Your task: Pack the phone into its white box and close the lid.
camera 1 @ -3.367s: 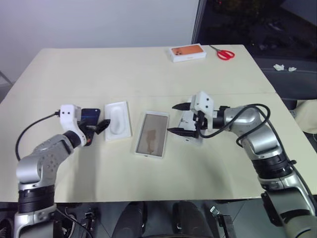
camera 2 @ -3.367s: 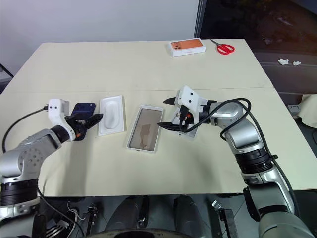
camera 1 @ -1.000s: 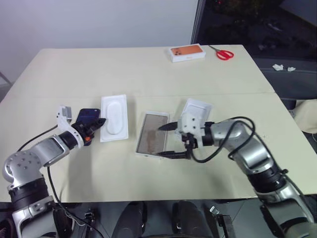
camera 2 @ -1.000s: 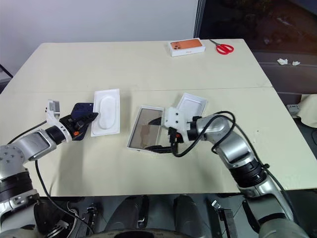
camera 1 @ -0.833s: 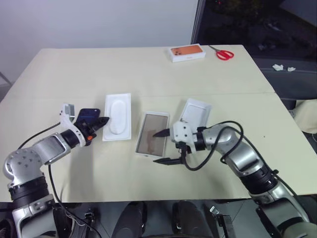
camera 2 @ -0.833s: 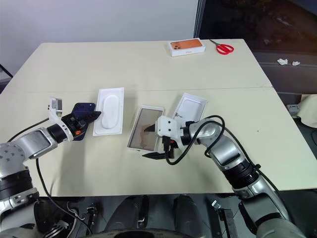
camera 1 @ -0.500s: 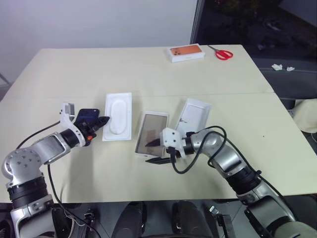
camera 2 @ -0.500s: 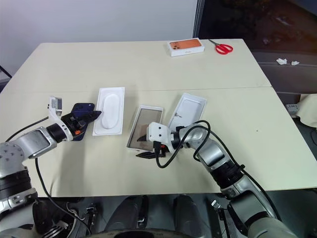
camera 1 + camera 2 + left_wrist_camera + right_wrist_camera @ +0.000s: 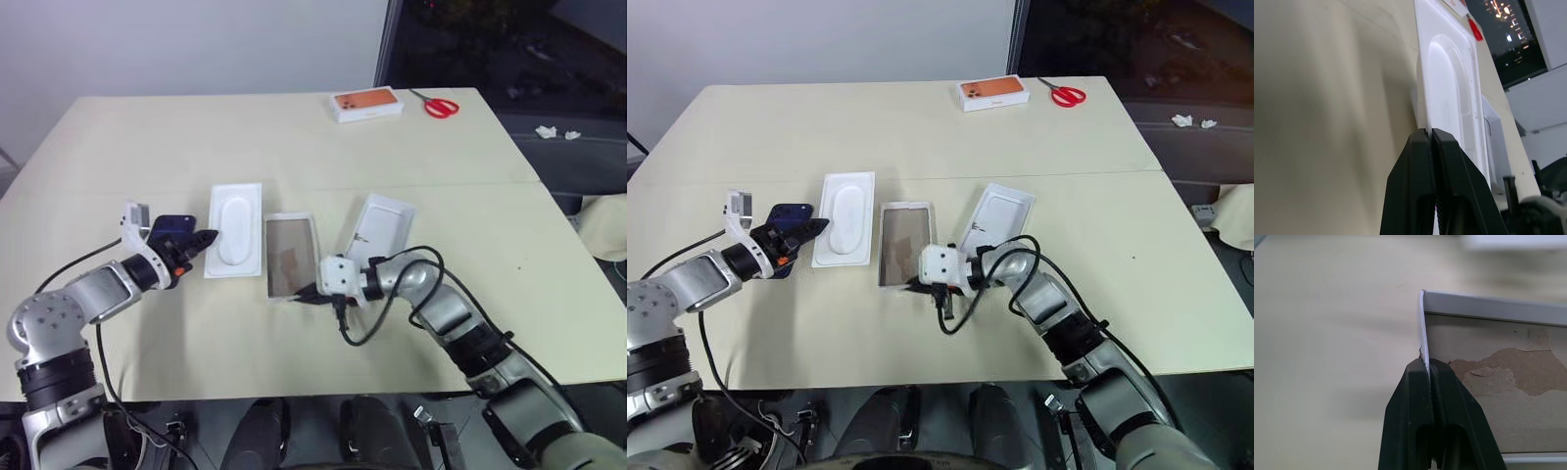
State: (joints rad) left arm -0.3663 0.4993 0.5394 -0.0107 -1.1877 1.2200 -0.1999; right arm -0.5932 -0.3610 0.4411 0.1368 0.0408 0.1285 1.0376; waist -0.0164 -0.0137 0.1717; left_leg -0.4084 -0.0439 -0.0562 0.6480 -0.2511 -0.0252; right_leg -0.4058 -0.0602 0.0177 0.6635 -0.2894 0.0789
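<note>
- Head views: the right gripper (image 9: pixel 306 293) had gone from wide open to clamped on the near wall of the white box (image 9: pixel 290 264), which now lay straighter beside the insert tray (image 9: pixel 233 243). The phone (image 9: pixel 171 233) sat at the left gripper (image 9: pixel 201 241); the lid (image 9: pixel 381 228) lay open on the surface (image 9: pixel 294 147).
- Left wrist view: fingers (image 9: pixel 1422 166) pressed together on the tray's edge.
- Right wrist view: fingers (image 9: pixel 1415 406) pinched the box wall, so the box was secured for loading.
</note>
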